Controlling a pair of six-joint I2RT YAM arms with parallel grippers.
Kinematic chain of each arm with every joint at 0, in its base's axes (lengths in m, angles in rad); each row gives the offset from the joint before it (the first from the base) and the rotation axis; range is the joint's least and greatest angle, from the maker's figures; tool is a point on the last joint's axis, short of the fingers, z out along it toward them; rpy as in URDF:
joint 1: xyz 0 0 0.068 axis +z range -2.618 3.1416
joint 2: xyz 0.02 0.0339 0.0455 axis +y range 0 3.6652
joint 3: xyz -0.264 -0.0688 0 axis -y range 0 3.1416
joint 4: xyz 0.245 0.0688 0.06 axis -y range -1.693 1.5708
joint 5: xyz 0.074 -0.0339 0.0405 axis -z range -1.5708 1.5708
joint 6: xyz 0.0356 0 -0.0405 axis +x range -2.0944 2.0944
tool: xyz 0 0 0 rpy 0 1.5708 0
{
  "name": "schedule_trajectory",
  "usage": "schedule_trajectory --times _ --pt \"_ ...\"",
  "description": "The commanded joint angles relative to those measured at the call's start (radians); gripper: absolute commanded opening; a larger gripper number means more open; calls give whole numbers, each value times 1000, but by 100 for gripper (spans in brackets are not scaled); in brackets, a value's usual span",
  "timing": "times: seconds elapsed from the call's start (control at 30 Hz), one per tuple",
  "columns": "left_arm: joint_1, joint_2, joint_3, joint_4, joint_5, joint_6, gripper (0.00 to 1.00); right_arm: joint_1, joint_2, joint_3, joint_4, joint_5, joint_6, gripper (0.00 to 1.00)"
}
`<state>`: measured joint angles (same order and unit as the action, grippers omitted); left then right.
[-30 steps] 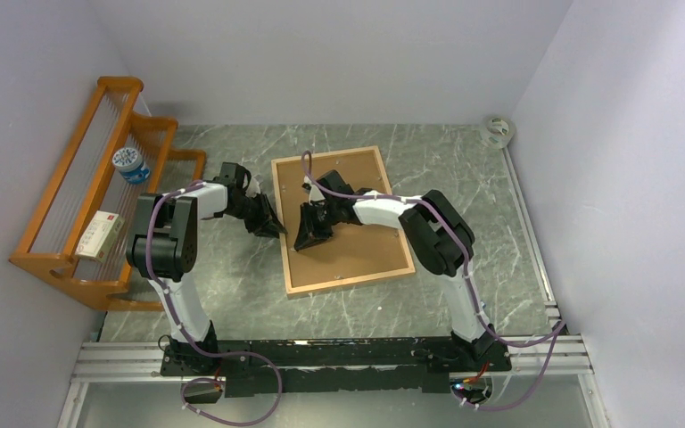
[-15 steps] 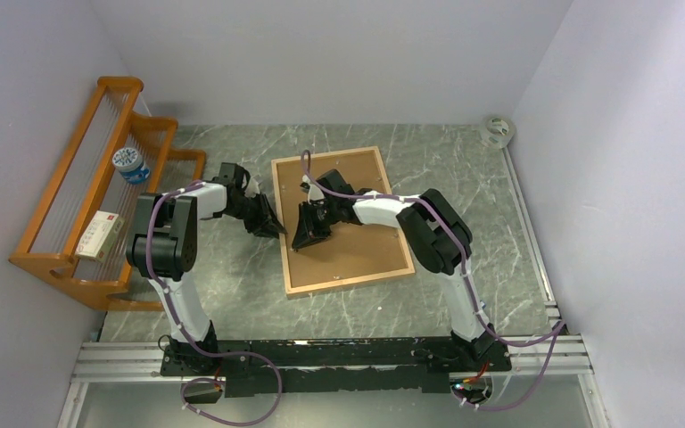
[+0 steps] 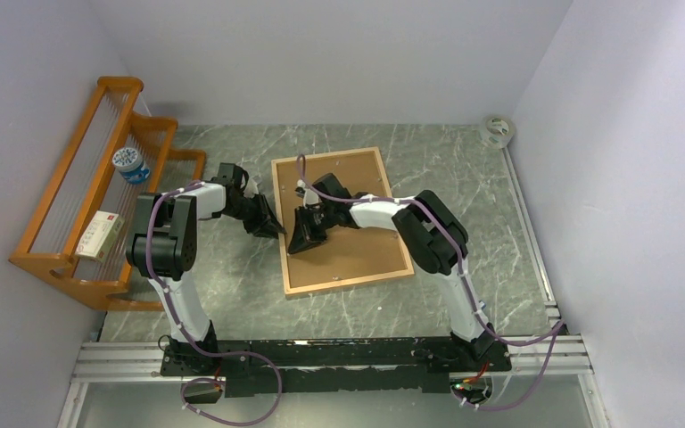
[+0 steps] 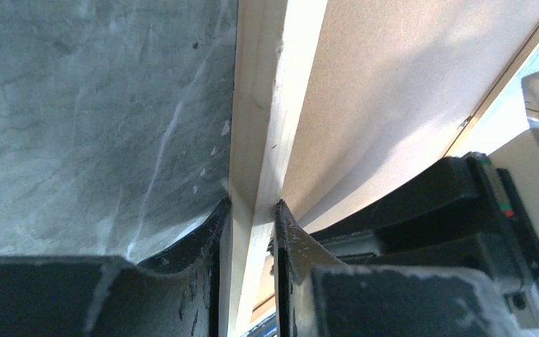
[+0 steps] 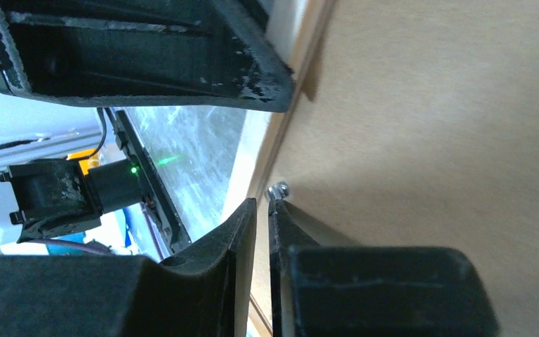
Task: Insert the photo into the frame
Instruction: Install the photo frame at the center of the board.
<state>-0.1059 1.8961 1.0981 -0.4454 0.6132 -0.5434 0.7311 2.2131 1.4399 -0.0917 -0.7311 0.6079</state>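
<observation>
So, starting right at the left gripper (image 4: 253, 210): its jaws are clamped on the frame (image 4: 260, 105), one each side of the pale wood rail; grey tabletop (image 4: 77, 105) on the outer side of the jaws, brown backing board (image 4: 393, 84) on the inner side. Just across that rail sits the right gripper (image 5: 261, 203), tips down at the board's edge; its jaws are nearly together, only a slit left, with a small metal tab (image 5: 277, 189) right at one tip; can't tell if it's pinched or only touched.

The frame lies back-up on the tabletop, stretching away from both sets of jaws; the photo doesn't show in any view, so I can't say whether it's under the board.

Handling, my guess: the frame looks light and stiff but thin-railed, so mid-rail like the left one has it seems the spot, not a corner; a paper print would be floppy and slick, so take it by an edge.

Views: the overhead gives the layout, with the orange rack (image 3: 62, 259) well out past the left jaws and a tape roll (image 3: 498, 130) far beyond the right ones, but no jaw gaps; the left wrist view shows the clamp on the rail; only the right wrist view shows the tab.
</observation>
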Motion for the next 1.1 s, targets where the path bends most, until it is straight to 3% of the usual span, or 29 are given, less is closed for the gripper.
schedule_trajectory --times 0.0,0.2,0.33,0.57,1.07 --pt "-26 45 -30 -5 44 -45 2 77 51 -22 35 -14 1 16" --pt "-26 40 -36 -9 42 -44 2 87 32 -53 82 99 37 18" --pt "-25 35 -38 -12 38 -40 3 88 6 -89 136 190 56 26" --pt "-25 19 -24 -40 17 -22 2 89 -173 -232 199 326 62 36" --pt "-25 8 -29 -42 19 -25 7 98 -180 -267 220 395 105 35"
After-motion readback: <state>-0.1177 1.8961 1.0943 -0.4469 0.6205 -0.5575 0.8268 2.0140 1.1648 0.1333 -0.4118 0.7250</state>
